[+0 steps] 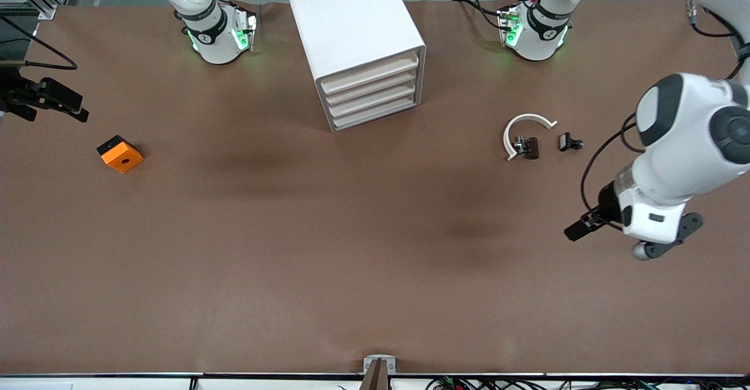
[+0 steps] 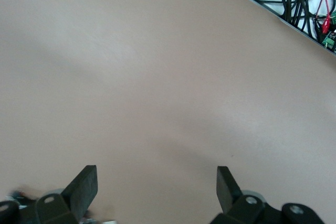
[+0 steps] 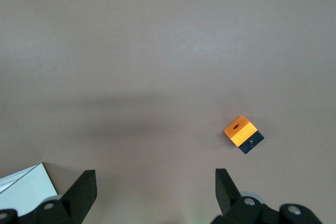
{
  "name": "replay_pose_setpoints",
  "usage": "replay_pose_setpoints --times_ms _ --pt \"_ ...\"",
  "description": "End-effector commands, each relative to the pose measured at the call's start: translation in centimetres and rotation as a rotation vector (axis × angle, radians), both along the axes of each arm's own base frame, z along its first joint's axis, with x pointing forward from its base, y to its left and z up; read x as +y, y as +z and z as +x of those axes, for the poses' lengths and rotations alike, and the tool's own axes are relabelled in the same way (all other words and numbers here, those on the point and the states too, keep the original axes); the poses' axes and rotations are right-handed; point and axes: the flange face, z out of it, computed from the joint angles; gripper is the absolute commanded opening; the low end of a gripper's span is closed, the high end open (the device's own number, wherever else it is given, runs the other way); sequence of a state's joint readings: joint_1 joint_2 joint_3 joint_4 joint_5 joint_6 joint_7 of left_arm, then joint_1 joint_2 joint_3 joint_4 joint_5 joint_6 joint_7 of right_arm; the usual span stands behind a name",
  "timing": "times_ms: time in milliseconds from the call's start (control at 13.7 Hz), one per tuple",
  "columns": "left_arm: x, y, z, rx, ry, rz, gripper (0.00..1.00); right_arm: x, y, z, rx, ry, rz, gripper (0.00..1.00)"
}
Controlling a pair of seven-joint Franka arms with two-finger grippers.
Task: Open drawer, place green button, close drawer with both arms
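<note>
While all four drawers of the white cabinet (image 1: 370, 94) stood closed in the front view, no step was judged complete. The button could not be located. The left pincer (image 1: 579, 229) hung over bare bench (image 1: 351, 249), and the right pincer (image 1: 54, 99) over the bench near the orange block (image 1: 120, 153).

Left wrist view: fingers (image 2: 84, 183) apart, empty.

Right wrist view: fingers (image 3: 84, 184) apart, empty. Opening, placing and closing remained.

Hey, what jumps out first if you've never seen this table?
The tall white drawer cabinet stands between the arm bases, all drawers shut. A bright orange block lies toward the right arm's end, near the open right tool. At the other end the open left tool hangs over bare table, with a white curved piece nearby.
</note>
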State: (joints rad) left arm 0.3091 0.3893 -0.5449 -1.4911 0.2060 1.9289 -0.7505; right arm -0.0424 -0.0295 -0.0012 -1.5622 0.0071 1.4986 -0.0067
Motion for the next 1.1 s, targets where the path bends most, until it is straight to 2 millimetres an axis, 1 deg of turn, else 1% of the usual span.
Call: replay_pose_setpoints --times_ms 0,146,292,365,438,511,584,658,804,1023 --pt "0.5 5.2 -2.4 -0.015 -0.058 0.062 1.00 -0.6 1.3 -0.5 -0.013 -0.004 -0.021 1.00" --pt "1.7 8.8 -4.4 -0.019 -0.059 0.122 1.00 -0.6 1.6 -0.4 -0.019 -0.006 -0.019 1.00" --pt "2.6 11.9 -6.9 0.012 -0.155 0.184 1.00 -0.6 1.6 -0.4 -0.019 -0.006 -0.019 1.00" --pt "2.9 13.1 -8.0 0.025 -0.201 0.185 1.00 -0.8 1.6 -0.4 -0.021 -0.009 -0.019 1.00" --pt "3.6 14.4 -9.1 0.036 -0.233 0.163 1.00 -0.9 1.7 -0.4 -0.022 -0.010 -0.021 1.00" --pt "4.4 15.2 -10.1 0.050 -0.258 0.137 1.00 -0.9 1.9 -0.4 -0.027 -0.010 -0.021 1.00" --pt "5.2 15.8 -11.1 0.067 -0.303 0.109 1.00 -0.9 2.1 -0.4 -0.032 -0.012 -0.019 1.00" --pt "5.3 16.3 -12.4 0.065 -0.331 0.098 1.00 -0.9 2.1 -0.4 -0.030 -0.012 -0.017 1.00" --pt "5.0 16.8 -14.9 0.064 -0.345 0.102 1.00 -0.9 2.1 -0.3 -0.032 -0.012 -0.017 1.00" --pt "4.0 16.6 -17.0 0.064 -0.398 0.063 1.00 -0.8 2.1 -0.3 -0.032 -0.009 -0.017 1.00"
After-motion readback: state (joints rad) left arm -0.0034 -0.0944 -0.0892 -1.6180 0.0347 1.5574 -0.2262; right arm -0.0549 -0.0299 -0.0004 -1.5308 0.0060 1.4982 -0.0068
